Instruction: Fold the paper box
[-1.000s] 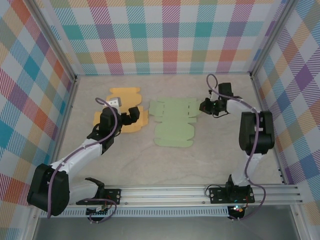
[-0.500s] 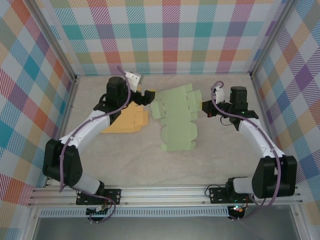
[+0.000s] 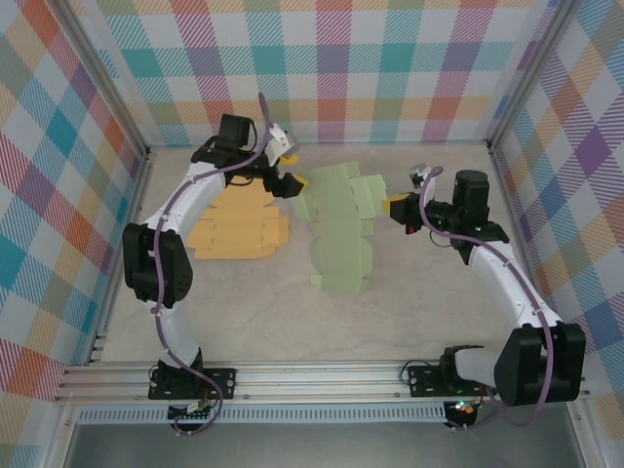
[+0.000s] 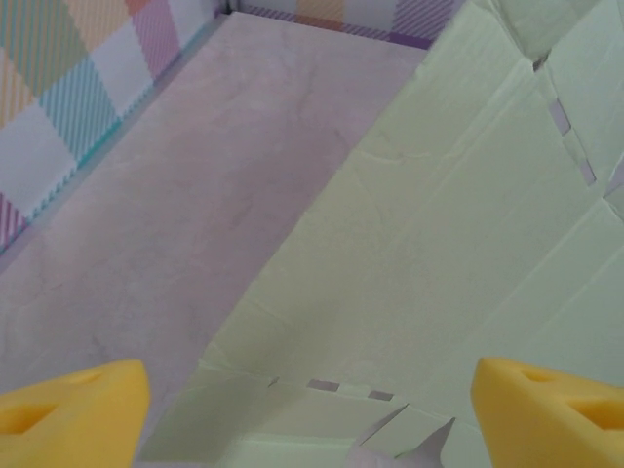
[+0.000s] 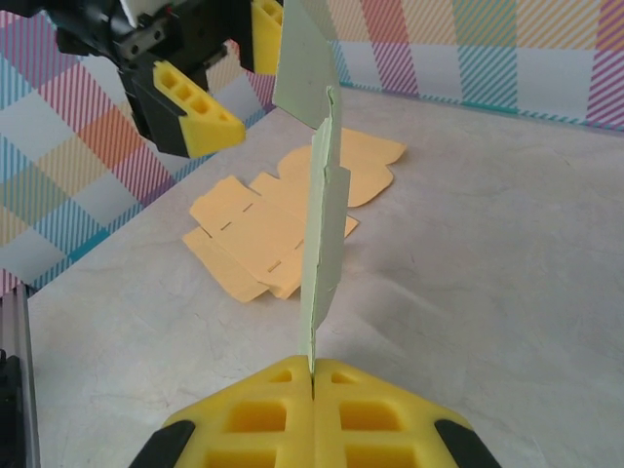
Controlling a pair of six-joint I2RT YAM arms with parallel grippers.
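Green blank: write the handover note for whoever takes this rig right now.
Right gripper: shut on one edge of the green blank, holding it tilted up from the table.
Left gripper: open at the blank's far left corner, holding nothing.
Orange blank: flat on the table, left of the green one.
Done: green blank gripped and raised; no panel folded yet.
Left: fold its panels and tabs into a box.
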